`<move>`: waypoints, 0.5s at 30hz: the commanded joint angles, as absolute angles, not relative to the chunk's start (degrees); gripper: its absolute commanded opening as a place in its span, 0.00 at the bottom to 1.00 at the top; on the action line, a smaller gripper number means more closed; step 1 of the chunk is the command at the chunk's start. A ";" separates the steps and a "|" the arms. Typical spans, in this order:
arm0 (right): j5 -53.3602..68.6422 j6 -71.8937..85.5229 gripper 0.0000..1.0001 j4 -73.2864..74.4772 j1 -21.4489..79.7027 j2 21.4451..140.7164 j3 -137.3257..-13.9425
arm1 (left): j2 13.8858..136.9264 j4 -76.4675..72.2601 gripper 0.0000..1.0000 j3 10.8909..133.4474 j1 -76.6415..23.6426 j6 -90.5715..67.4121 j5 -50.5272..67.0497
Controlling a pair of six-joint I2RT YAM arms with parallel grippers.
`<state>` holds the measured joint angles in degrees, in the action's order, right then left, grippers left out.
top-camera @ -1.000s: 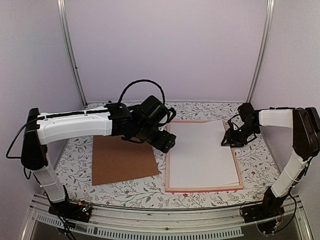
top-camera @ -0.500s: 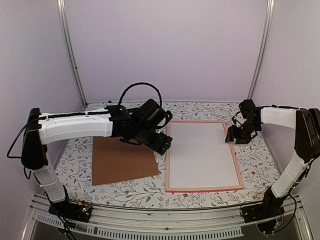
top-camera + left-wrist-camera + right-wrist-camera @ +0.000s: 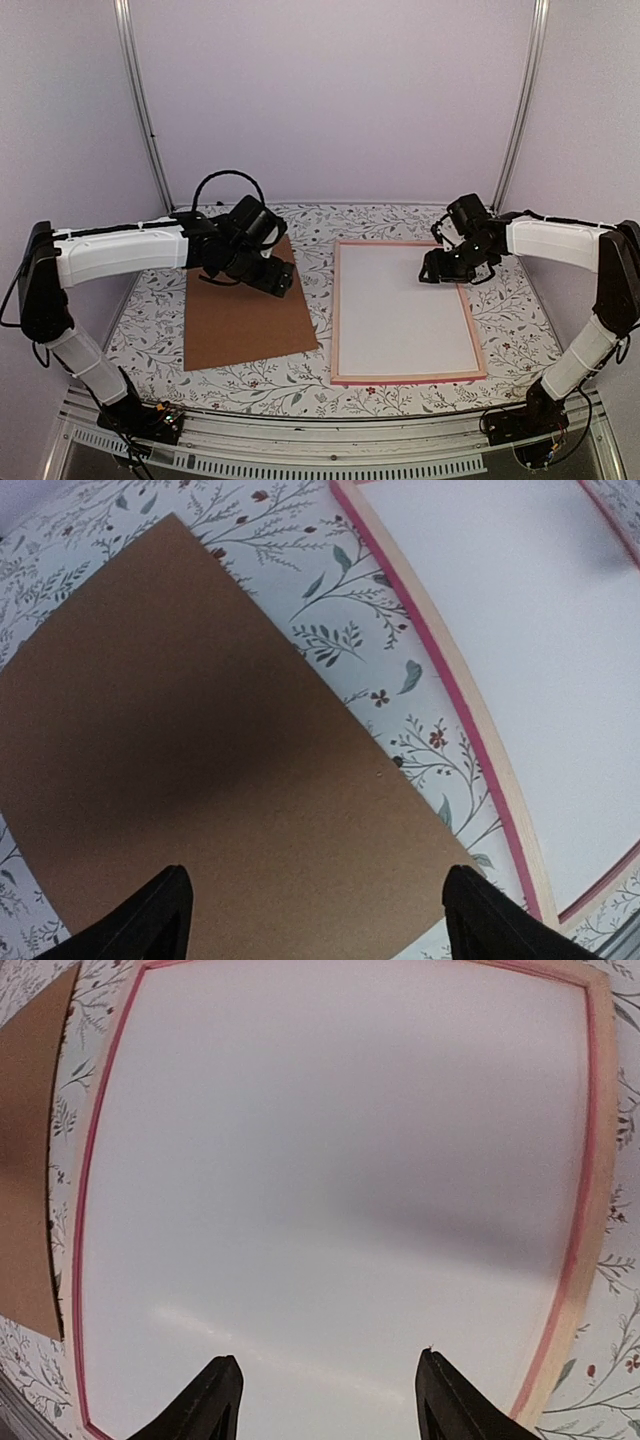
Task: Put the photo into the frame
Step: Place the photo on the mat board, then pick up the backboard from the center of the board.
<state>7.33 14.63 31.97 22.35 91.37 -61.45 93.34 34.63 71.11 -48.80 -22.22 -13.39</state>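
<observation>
The pink frame [image 3: 335,310] lies flat on the flowered table, right of centre. A plain white sheet [image 3: 400,310] fills its opening; no dark print with a figure shows on any face in view. My right gripper [image 3: 432,272] is open and empty, hovering over the sheet's far right part. In the right wrist view the gripper [image 3: 328,1357] is spread above the white sheet [image 3: 330,1160], with the frame [image 3: 590,1160] around it. My left gripper [image 3: 280,283] is open and empty above the brown backing board [image 3: 245,320]. In the left wrist view the gripper [image 3: 314,872] hangs over the board [image 3: 200,760], with the frame [image 3: 470,690] to the right.
The brown board lies left of the frame with a narrow strip of flowered tablecloth [image 3: 325,370] between them. It also shows at the left edge of the right wrist view [image 3: 25,1160]. Metal posts [image 3: 140,110] and pale walls enclose the back and sides.
The white sheet, tilted over the frame's far right corner, now lies flat inside it. My left gripper moved left from the frame's edge to over the brown board. My right gripper moved left over the sheet.
</observation>
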 commanded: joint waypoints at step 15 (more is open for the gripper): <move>15.71 23.88 0.70 20.15 48.32 116.95 -88.49 | 75.55 20.66 0.99 44.99 -11.76 -26.04 4.56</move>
